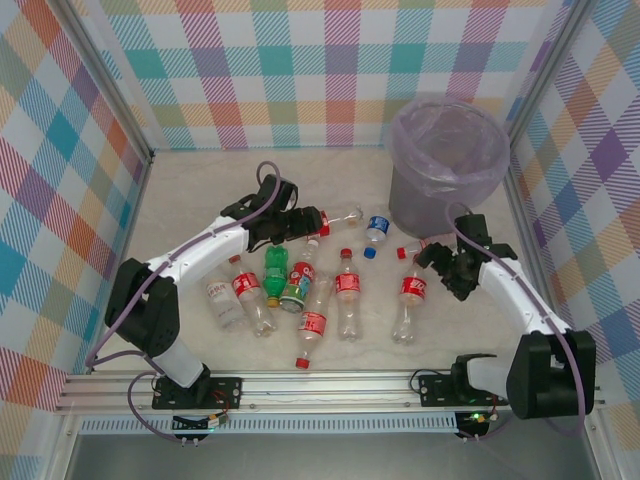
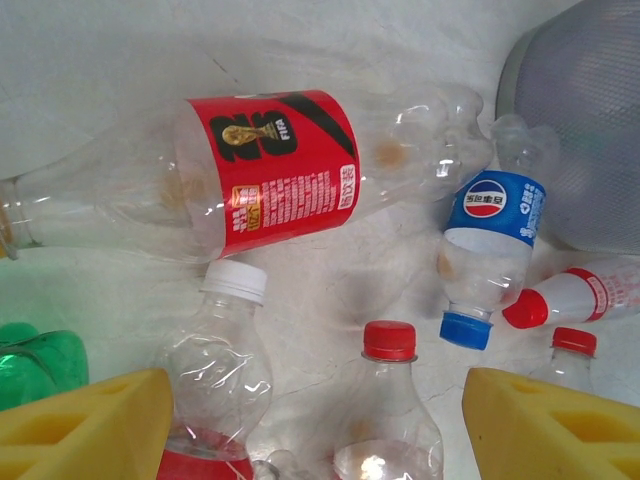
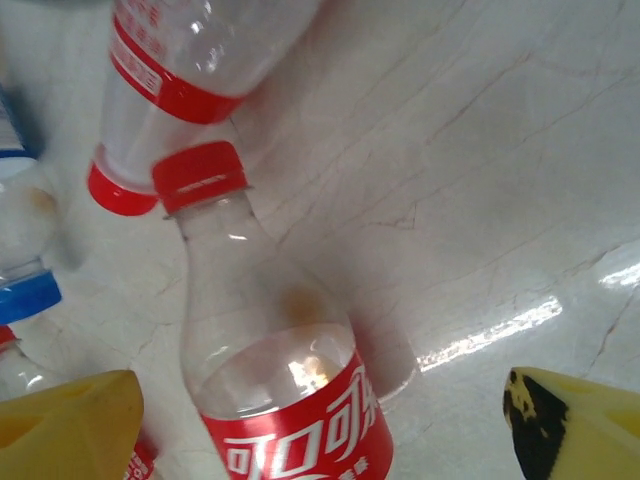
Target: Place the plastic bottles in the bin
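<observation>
Open right gripper (image 3: 320, 415) over red-labelled bottle (image 3: 272, 335) (left gripper (image 2: 315, 400) open too), lilac-lined bin (image 1: 432, 205) from above.

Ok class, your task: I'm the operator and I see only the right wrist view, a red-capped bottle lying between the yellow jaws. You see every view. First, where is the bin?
Observer: The bin stands at the far right of the table, a little beyond the right jaws.
Operator: And the left jaws?
Observer: They are open, with a red-labelled bottle lying on its side just ahead of them.
Operator: Any colours besides red and blue?
Observer: Yes, a green bottle lies left of centre among the others.
</observation>
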Available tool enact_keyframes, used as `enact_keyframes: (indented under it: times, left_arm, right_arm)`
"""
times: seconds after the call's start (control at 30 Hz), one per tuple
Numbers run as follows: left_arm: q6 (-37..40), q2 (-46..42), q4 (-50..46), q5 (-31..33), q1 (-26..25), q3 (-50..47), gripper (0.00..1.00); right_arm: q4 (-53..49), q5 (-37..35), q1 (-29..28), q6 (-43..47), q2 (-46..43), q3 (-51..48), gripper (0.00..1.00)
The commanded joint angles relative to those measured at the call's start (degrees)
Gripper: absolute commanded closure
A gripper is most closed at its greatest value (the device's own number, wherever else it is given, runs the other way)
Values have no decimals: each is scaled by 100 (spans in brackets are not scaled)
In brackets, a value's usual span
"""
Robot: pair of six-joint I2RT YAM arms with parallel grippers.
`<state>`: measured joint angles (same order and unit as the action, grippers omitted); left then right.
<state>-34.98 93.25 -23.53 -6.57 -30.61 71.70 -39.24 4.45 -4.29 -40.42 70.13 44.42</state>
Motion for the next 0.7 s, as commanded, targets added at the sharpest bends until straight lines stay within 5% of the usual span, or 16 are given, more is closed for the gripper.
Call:
enact_keyframes:
  times: [0.0, 0.67]
  left_arm:
    - [-102, 104, 182, -313, 29, 20, 23]
    - [-571, 287, 693, -875, 108, 81, 23]
  right_arm:
    - [-360, 349, -96, 291, 296, 188, 3]
    - [952, 919, -476, 316, 1858, 217, 8]
